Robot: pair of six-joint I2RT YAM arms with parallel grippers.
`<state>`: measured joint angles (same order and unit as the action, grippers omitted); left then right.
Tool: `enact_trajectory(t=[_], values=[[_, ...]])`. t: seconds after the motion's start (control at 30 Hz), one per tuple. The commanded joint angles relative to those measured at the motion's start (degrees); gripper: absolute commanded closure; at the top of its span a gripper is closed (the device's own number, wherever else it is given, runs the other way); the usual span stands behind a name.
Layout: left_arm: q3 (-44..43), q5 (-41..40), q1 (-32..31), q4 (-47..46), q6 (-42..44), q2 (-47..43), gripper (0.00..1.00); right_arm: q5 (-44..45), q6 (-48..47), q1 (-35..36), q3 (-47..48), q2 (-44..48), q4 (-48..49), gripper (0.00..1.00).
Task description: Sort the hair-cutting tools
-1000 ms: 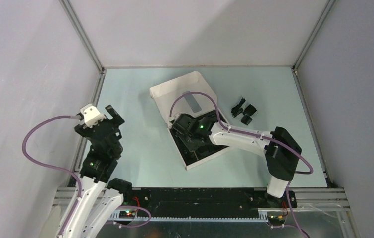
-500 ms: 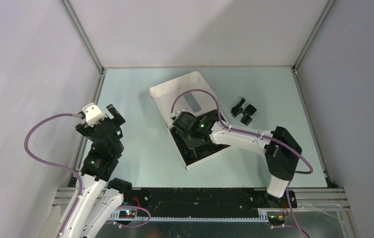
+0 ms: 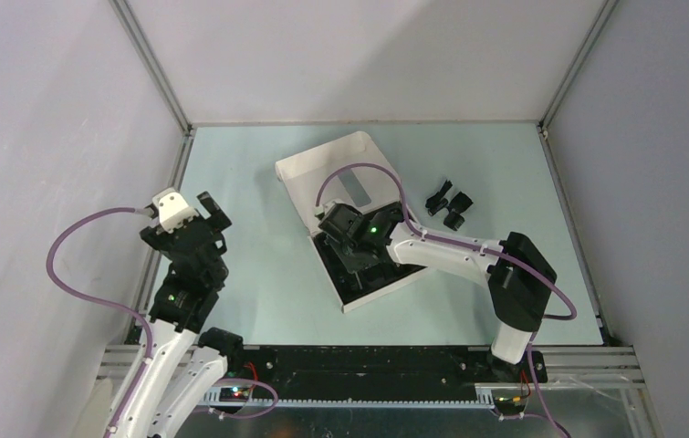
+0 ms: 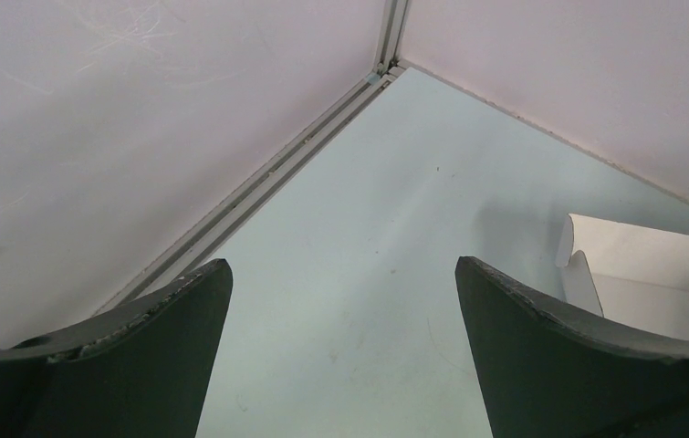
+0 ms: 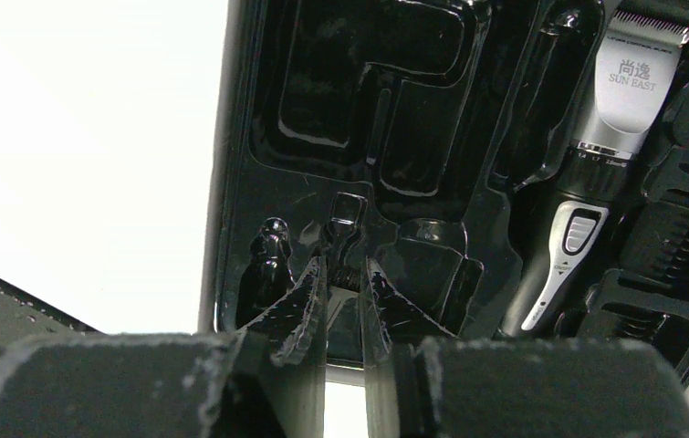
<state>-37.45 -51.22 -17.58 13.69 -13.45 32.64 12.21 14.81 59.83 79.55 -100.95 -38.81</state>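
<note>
The desk is pale green, the box white, its tray shiny black, the clipper silver and black, the clipper attachments black, the thin piece between the dark grey fingers black, the cables purple.

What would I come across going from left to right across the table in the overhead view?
First the left claw, standing open → the white cardboard box → the black clipper attachments, lying in a small heap on the table.
</note>
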Motion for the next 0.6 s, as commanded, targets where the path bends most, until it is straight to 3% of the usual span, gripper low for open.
enact_trajectory(t=[0.0, 0.37, 0.57], values=[[-0.5, -0.4, 0.4, -2.4, 0.7, 0.2, 0.0, -1.0, -0.1, 0.5, 2.5, -1.1, -1.2, 1.0], [-0.6, 0.0, 0.4, -2.3, 0.9, 0.4, 0.0, -1.1, -0.1, 1.0, 2.5, -2.6, -2.1, 0.97], [-0.6, 0.4, 0.4, -2.3, 0.8, 0.6, 0.0, -1.2, 0.3, 0.9, 2.5, -2.8, -1.8, 0.85]])
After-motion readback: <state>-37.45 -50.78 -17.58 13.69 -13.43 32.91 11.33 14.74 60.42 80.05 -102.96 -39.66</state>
